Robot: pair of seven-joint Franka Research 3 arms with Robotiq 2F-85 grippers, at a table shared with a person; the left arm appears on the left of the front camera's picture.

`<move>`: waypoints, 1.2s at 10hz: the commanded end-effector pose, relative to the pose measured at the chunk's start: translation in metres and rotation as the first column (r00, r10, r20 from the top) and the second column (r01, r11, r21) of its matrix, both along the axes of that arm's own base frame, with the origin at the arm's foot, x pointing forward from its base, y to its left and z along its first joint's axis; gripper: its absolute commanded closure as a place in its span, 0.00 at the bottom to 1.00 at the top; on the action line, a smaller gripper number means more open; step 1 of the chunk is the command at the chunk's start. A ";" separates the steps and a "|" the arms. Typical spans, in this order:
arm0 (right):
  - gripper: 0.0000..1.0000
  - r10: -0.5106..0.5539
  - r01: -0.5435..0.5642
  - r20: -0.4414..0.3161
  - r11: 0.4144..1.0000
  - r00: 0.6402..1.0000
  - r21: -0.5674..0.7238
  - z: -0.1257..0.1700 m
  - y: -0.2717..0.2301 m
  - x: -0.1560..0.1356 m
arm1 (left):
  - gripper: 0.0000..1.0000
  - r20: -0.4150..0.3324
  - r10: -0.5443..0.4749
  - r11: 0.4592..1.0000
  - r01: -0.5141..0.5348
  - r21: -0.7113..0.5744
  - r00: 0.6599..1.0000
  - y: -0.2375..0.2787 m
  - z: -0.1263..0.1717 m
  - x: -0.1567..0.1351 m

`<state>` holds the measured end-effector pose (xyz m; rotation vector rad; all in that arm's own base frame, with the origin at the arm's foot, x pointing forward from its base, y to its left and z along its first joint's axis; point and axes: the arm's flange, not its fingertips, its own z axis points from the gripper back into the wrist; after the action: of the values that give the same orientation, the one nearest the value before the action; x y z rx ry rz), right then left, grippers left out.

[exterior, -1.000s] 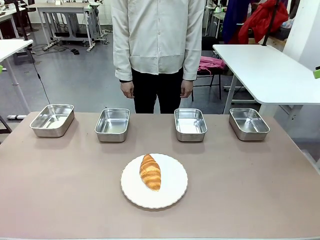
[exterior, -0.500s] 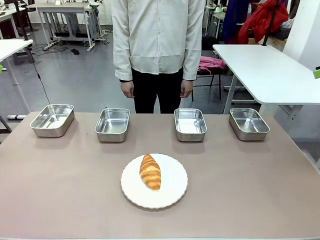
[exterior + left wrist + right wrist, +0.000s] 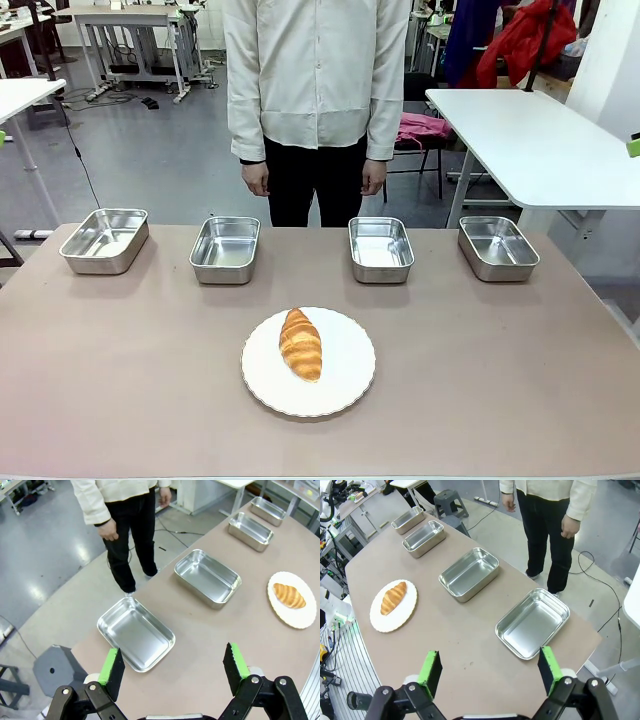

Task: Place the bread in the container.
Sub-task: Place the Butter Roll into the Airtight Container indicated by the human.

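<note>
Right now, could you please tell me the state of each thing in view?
Bread, lying on the plate, untouched.
Four containers, all upright and empty.
Left gripper, open, holding nothing.
Right gripper, open, holding nothing.
Person's hands, hanging at sides, empty.

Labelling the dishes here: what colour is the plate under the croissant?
White, with a scalloped rim. The plate shows best in the front view.

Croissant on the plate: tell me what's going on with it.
Nothing is handling it yet. The croissant lies untouched on the white scalloped plate. Four empty steel pans sit in a row along the far edge. The person stands behind them, hands hanging at their sides. Both robot jaws are open above the table, holding nothing.
</note>
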<state>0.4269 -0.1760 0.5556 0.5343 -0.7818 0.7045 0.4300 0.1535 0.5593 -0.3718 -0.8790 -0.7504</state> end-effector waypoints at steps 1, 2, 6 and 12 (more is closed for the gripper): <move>0.00 0.007 -0.007 0.012 1.000 1.000 0.012 0.002 0.001 -0.001 | 0.00 0.009 -0.009 1.000 0.009 -0.013 1.000 0.002 0.002 -0.001; 0.00 0.007 -0.007 0.012 1.000 1.000 0.012 0.002 0.001 -0.001 | 0.00 0.009 -0.009 1.000 0.009 -0.013 1.000 0.002 0.002 -0.001; 0.00 0.007 -0.007 0.012 1.000 1.000 0.012 0.002 0.001 -0.001 | 0.00 0.009 -0.009 1.000 0.009 -0.013 1.000 0.002 0.002 -0.001; 0.00 0.007 -0.007 0.012 1.000 1.000 0.012 0.002 0.001 -0.001 | 0.00 0.009 -0.009 1.000 0.009 -0.013 1.000 0.002 0.002 -0.001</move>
<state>0.4269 -0.1760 0.5556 0.5342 -0.7818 0.7045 0.4300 0.1535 0.5594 -0.3718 -0.8790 -0.7504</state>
